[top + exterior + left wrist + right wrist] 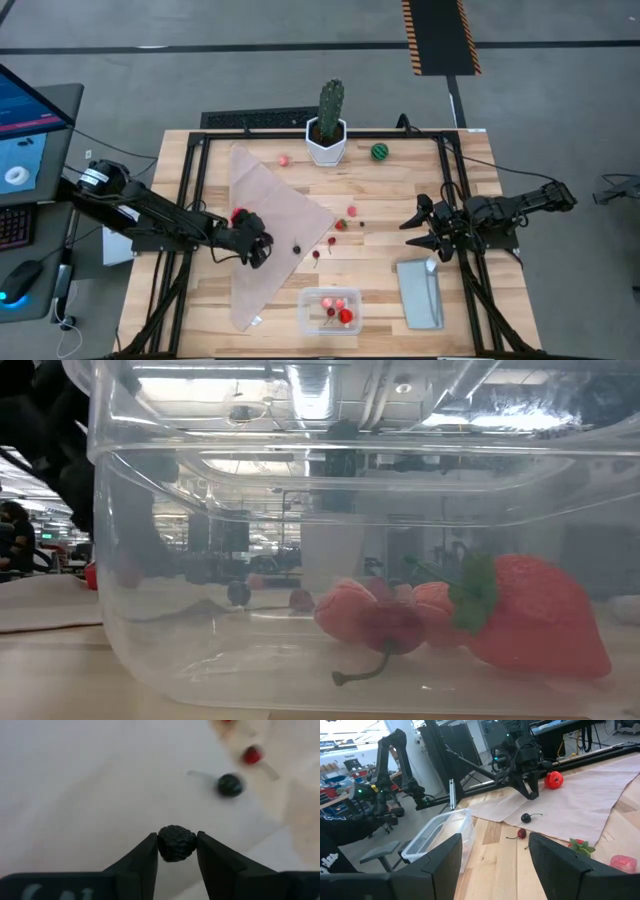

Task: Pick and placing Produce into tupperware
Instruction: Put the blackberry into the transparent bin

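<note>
now the left hand point(177, 851) is clamped on a small dark bumpy berry point(176, 842), one finger on each side, poised over the cloth point(270, 215). seen from above, that hand point(256, 247) sits on the cloth's left part, with a round red fruit point(240, 214) just beside it. a dark cherry point(297, 249) lies on the cloth to the hand's right, and a red cherry point(316, 254) lies just off the cloth's edge on the bare surface point(380, 190).

the tub point(331, 309) stands just off the cloth's lower right edge, near the surface's front rim. inside it the low view shows a big strawberry point(535, 615), pink bits point(345, 610) and a stemmed cherry point(390, 625).

right of the cloth more produce lies loose: a strawberry point(341, 224) and a pink bit point(352, 210). beyond the cloth's top stand a cactus point(330, 115) in a white pot, with a green striped ball point(380, 152) to its right and another pink bit point(284, 159) to its left.

the right hand point(412, 230) waits well right of the cloth, fingers spread apart and holding nothing, above a grey-blue lid point(420, 293).
</note>
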